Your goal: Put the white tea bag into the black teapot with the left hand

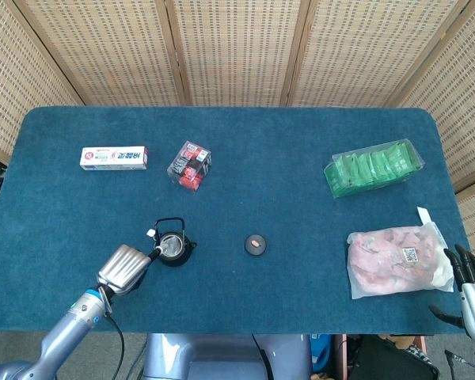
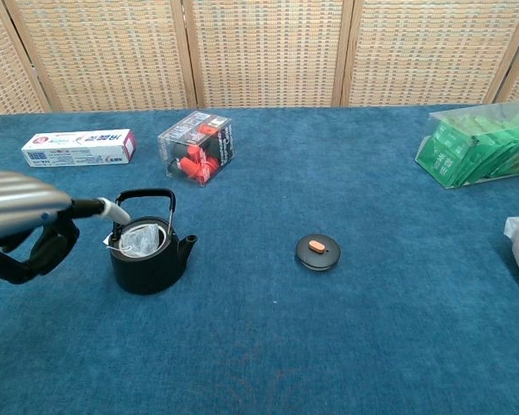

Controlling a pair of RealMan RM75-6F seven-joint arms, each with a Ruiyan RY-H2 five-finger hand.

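Your left hand (image 2: 22, 226) hovers empty, fingers loosely curled, at frame left beside the black iron teapot (image 2: 150, 252), where the white tea bag (image 2: 138, 239) lies; your right hand (image 1: 472, 289) rests spread, lower right.

Open cloth between teapot (image 2: 150, 256) and lid (image 2: 317, 252)

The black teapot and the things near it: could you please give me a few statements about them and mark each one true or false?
1. The white tea bag lies inside the black teapot. True.
2. The teapot lid sits on the teapot. False: it lies on the table, to the right of the pot.
3. The left hand is beside the teapot, on its left. True.
4. The right hand holds the pink bag. False: it holds nothing, at the table's edge.
5. The toothpaste box stands upright. False: it lies flat.
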